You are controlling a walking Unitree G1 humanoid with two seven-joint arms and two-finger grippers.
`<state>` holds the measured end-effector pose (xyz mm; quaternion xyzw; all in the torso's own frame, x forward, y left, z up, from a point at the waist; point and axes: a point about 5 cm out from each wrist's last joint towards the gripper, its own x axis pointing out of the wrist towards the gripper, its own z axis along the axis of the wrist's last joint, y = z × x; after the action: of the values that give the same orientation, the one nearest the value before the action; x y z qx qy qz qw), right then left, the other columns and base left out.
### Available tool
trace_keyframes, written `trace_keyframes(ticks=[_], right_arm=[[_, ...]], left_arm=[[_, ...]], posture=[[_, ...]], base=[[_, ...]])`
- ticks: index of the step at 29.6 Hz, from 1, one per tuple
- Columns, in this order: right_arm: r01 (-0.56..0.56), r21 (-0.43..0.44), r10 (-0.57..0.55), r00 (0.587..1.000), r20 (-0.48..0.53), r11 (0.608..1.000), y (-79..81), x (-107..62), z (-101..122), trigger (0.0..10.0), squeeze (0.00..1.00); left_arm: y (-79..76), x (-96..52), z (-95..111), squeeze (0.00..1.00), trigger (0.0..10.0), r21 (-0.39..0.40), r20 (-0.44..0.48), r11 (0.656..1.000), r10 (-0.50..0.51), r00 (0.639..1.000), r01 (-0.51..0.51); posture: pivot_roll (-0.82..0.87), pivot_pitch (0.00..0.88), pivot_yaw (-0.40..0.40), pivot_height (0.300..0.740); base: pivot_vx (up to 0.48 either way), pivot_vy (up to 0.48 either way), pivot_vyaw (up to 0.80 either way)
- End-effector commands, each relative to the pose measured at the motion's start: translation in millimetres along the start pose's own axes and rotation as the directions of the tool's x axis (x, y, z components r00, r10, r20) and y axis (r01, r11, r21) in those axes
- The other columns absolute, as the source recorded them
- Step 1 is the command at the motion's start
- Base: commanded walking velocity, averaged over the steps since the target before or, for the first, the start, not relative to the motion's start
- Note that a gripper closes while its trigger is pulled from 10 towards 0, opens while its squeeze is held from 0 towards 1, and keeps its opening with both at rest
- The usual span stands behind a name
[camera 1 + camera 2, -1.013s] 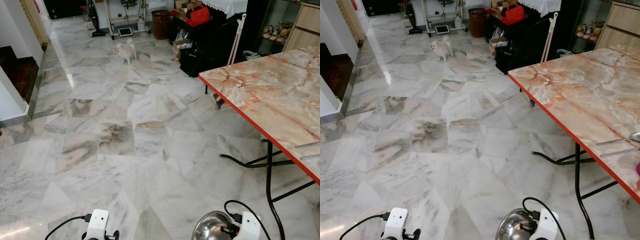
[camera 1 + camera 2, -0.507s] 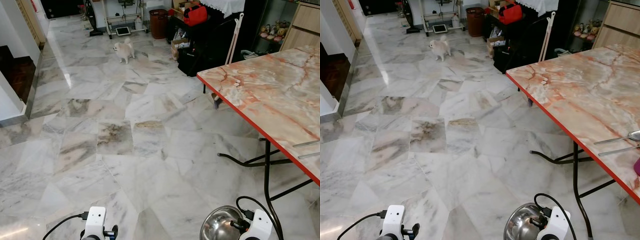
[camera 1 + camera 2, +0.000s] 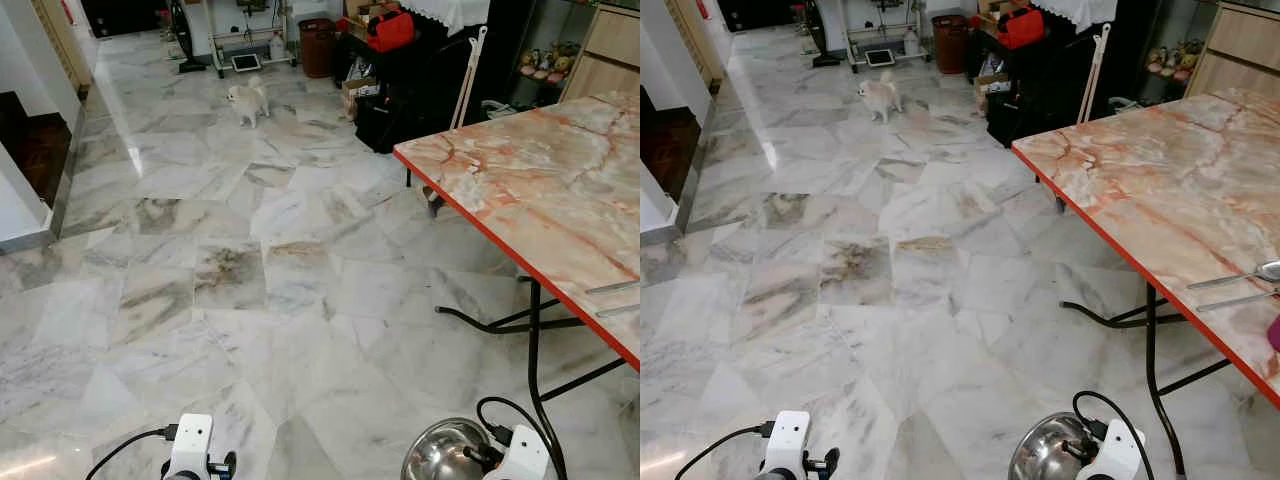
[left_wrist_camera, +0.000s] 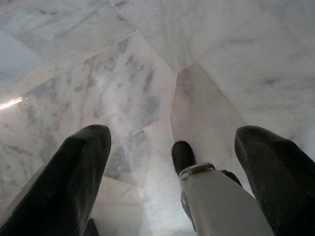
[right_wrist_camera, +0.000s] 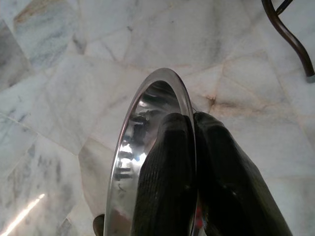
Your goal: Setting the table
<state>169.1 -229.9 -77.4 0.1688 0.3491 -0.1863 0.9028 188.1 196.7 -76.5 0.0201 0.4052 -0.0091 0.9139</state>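
- At the far left a dark stairway opening (image 3: 30, 140) sits beside a white wall, with the marble floor (image 3: 240, 270) running out from it.
- The left gripper (image 4: 172, 147) hangs low over the floor with its fingers (image 4: 74, 177) spread wide apart and nothing between them; floor tiles and the robot's own foot show in the gap.
- The left wrist's white housing (image 3: 190, 442) pokes up at the bottom of the head view, with a black cable trailing off it.
- Far back on the floor a small white dog (image 3: 248, 100) stands, near a brown bin (image 3: 322, 32) and a red bag (image 3: 393, 28) on dark furniture.
- The steel bowl (image 5: 142, 147) is carried low on the robot's right, above the floor and well short of the surface.
- The right gripper (image 5: 194, 167) is clenched on the bowl's rim: one finger lies inside the bowl, the other outside it, and the thin rim is pinched between them, edge-on to the wrist camera.
- On the right stands the orange-veined marble surface (image 3: 1180, 190) with a red edge and black legs.
- A spoon (image 3: 1240, 277) and a second utensil (image 3: 1238, 301) lie side by side near its right end.
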Motion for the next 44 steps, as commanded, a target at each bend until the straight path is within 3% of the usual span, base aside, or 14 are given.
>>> trace_keyframes(ticks=[1, 20, 29, 36, 44], right_arm=[[0.01, 0.012, -0.009, 1.0, -0.017, 1.0, -2.3, -1.2, -3.8, 10.0, 0.0], [0.004, -0.004, -0.004, 1.0, -0.018, 1.0, -1.2, -0.5, -2.4, 10.0, 0.0], [-0.005, -0.036, 0.005, 1.0, -0.006, 0.999, -4.6, 3.4, 10.7, 10.0, 0.0], [-0.019, -0.048, 0.02, 1.0, 0.015, 0.999, -1.5, 6.8, 20.6, 10.0, 0.0], [-0.018, -0.042, 0.018, 1.0, 0.005, 0.999, -0.9, 4.7, 13.7, 10.0, 0.0]], left_arm=[[1.3, -0.3, -0.2, 0.0, 10.0, 0.006, 0.001, 1.0, 0.002, 1.0, -0.002], [3.3, -0.9, -1.0, 0.0, 10.0, -0.02, 0.005, 1.0, 0.019, 1.0, -0.019], [-4.2, 1.6, 2.9, 0.0, 10.0, -0.07, 0.012, 0.997, 0.029, 1.0, -0.028], [-10.0, 2.9, 4.3, 0.0, 10.0, -0.064, 0.01, 0.998, 0.017, 1.0, -0.016], [-9.2, 3.1, 5.3, 0.0, 10.0, -0.027, 0.008, 1.0, 0.007, 1.0, -0.007]], posture=[[-0.07, 0.0, 0.027, 0.74], [-0.06, 0.0, 0.017, 0.74], [-0.05, 0.0, -0.044, 0.74], [-0.06, 0.0, -0.049, 0.74], [-0.07, 0.0, -0.03, 0.74]], base=[[0.0, 0.0, -0.8], [0.0, 0.0, -0.79], [0.0, 0.0, -0.67], [0.0, 0.0, -0.7], [0.0, 0.0, -0.7]])
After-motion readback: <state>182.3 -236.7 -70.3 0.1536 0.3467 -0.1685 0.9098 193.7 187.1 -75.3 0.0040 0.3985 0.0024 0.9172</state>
